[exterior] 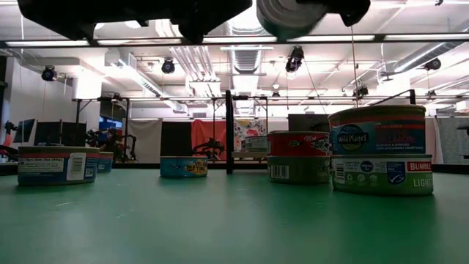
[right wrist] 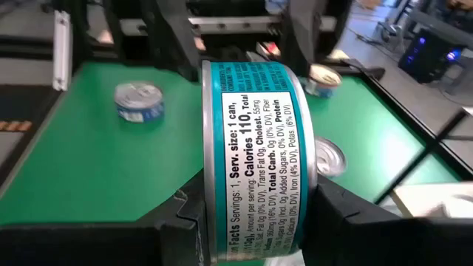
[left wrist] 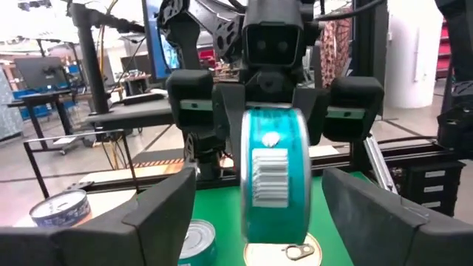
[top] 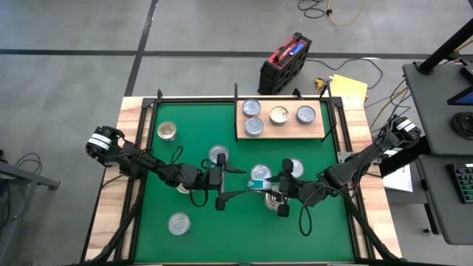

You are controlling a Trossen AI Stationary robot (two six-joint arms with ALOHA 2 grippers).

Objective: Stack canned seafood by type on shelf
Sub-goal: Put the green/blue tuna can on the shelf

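Holding one teal tin [right wrist: 255, 155] on edge above the green mat [top: 192, 148], the right gripper [top: 270, 185] had its jaws clamped across lid and base. Opposite, we noted the left gripper [top: 235, 182] with fingers spread wide, flanking but not touching the tin. The shelf [top: 281, 133], at the mat's far edge, carried four tins [top: 279, 116]. We judged the handover still under way: the left arm should take the tin, turn it flat, carry it clear of the loose tins below, and set it squarely on a matching tin.
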